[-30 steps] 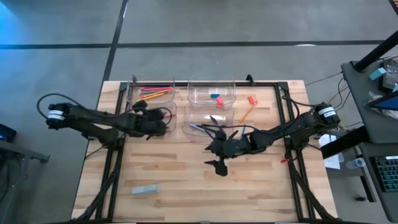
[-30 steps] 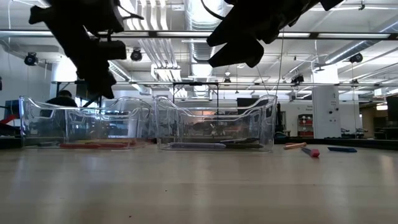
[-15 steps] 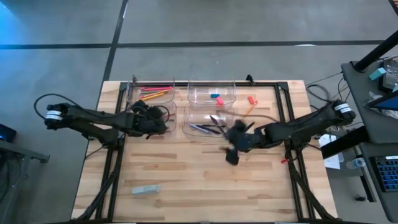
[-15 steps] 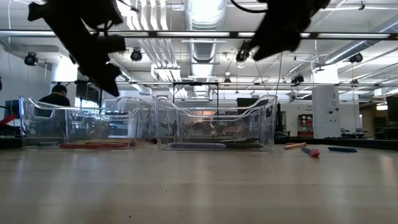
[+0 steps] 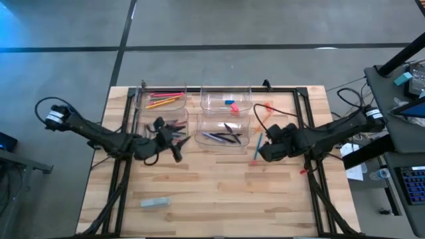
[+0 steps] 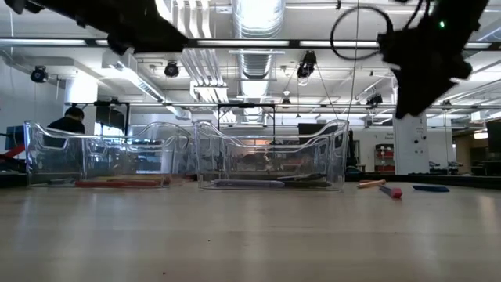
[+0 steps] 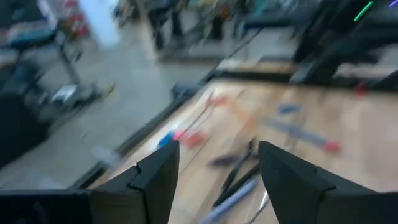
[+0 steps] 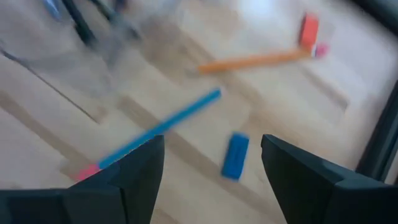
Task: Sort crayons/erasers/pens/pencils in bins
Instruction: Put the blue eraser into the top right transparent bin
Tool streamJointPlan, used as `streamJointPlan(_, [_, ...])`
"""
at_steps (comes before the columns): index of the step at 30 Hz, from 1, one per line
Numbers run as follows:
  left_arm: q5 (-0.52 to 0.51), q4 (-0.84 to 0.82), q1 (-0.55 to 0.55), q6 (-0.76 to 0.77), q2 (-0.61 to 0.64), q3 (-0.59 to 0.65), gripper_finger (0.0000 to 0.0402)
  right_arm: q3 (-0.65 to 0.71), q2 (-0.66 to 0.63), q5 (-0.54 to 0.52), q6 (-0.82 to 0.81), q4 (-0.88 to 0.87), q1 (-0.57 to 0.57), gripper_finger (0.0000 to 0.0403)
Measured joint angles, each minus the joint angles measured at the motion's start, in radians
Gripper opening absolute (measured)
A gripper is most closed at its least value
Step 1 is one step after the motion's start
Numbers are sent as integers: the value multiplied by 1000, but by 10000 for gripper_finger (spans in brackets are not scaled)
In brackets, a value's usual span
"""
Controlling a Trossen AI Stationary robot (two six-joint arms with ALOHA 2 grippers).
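Four clear bins stand at the table's far middle. The far left bin (image 5: 161, 99) holds pencils, the far right one (image 5: 226, 101) holds erasers, and the near right one (image 5: 223, 135) holds dark pens. My left gripper (image 5: 175, 139) is open in the air by the near left bin (image 5: 159, 123), with nothing between its fingers (image 7: 152, 180). My right gripper (image 5: 263, 145) hangs open over loose things on the wood: a blue pencil (image 8: 155, 132), a blue eraser (image 8: 235, 155), an orange pencil (image 8: 255, 60) and a red eraser (image 8: 308, 28).
A pale grey-green block (image 5: 155, 202) lies near the table's front left. Black frame bars (image 5: 307, 119) run along the table's left and right sides. The near half of the wooden top (image 5: 219, 192) carries nothing else.
My right gripper has swung from the table's middle toward the right edge and a little toward the far edge, and now hangs over the loose pencils and erasers. My left gripper has risen and turned by the near left bin.
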State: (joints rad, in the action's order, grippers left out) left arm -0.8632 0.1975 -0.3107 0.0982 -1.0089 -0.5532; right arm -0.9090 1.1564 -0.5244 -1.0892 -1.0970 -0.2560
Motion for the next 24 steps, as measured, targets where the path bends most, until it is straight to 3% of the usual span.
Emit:
streamJointPlan(4, [42,187,-47,-83,-4,24,202,110,3,60,-85,12,26,256])
streamJointPlan(10, [145,221,-53,-85,-3,26,202,280,-5,126,-183,40,113,256])
streamJointPlan(19, [152,233,-53,-79,-7,38,202,420,-10,140,-96,301,206,256])
streamJointPlan(24, [154,239,-53,-78,-10,39,203,428,-12,139,-61,327,230,256])
